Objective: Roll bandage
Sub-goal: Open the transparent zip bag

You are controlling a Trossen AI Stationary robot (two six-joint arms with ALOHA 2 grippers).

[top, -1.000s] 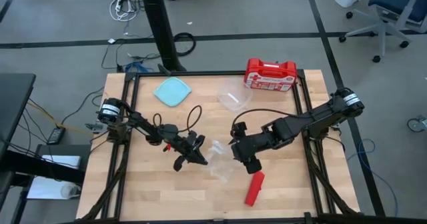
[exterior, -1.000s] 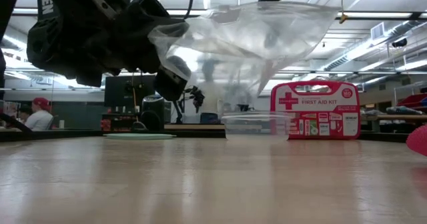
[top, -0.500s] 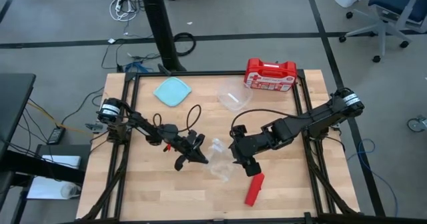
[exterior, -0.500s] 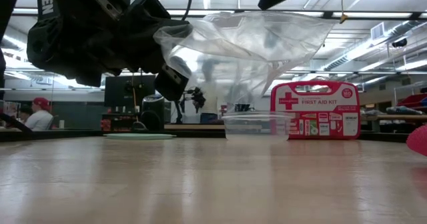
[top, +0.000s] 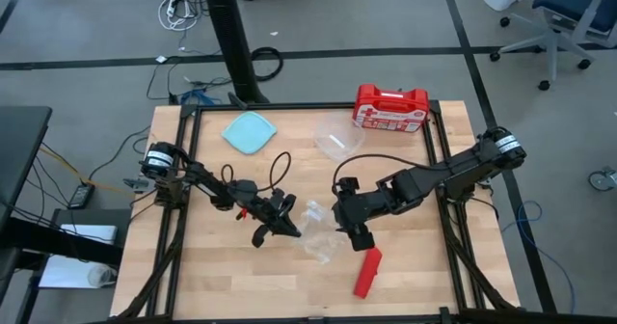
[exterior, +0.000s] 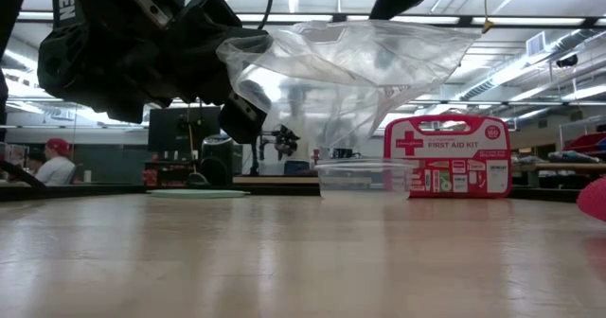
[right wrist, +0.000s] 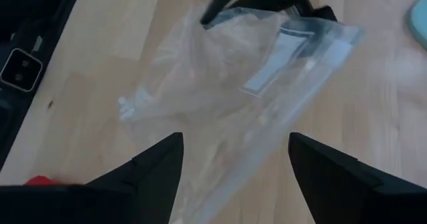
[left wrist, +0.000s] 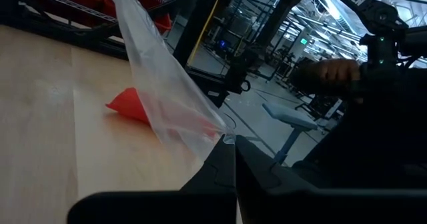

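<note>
The bandage (top: 367, 271), a small red roll, lies on the wooden table near its front edge, right of centre; the low view catches its end (exterior: 595, 200). My left gripper (top: 287, 226) is shut on a clear plastic bag (top: 315, 235) held above the table's middle (exterior: 350, 62). My right gripper (top: 352, 233) hovers open just right of the bag, tilted down; in its wrist view the fingers (right wrist: 233, 164) stand apart above the bag (right wrist: 240, 77), touching nothing. My left gripper pinches the bag's edge (left wrist: 223, 139) at the bag's left end between its two shut fingers. The fingers lie level and come from the table's left. The bag is lifted clear of the table, spreading rightward from the fingers and sagging slack (exterior: 327, 133).
A red first-aid case (top: 390, 107) stands at the far right edge. A clear plastic tub (top: 337, 136) sits left of it, and a teal lid (top: 249, 131) lies at the far left. Bare wood (top: 222, 276) stretches along the near side.
My right gripper has rolled a little about its own pointing line above the bag's right end, staying open and in place. The bag stays held up by my left gripper.
</note>
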